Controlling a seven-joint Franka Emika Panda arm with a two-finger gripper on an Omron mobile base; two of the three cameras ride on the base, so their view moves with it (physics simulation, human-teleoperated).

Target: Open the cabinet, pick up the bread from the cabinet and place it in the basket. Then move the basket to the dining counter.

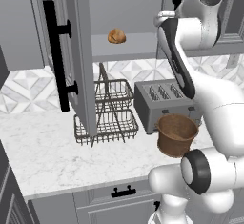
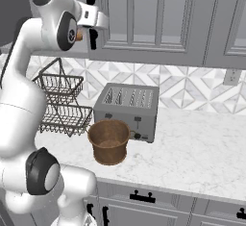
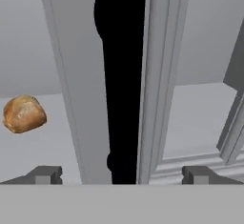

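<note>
The arm [image 2: 29, 90] hides most of the bread [image 2: 79, 35], and seemingly part of the wire rack [image 2: 62, 102].

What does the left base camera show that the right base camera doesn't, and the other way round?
The left base view shows the cabinet door swung open with its long black handle, and the whole bread roll on the shelf. The right base view shows the closed cabinet doors, a wall outlet and more counter to the right. Both show the basket, the toaster, the wire rack and the marble counter.
</note>
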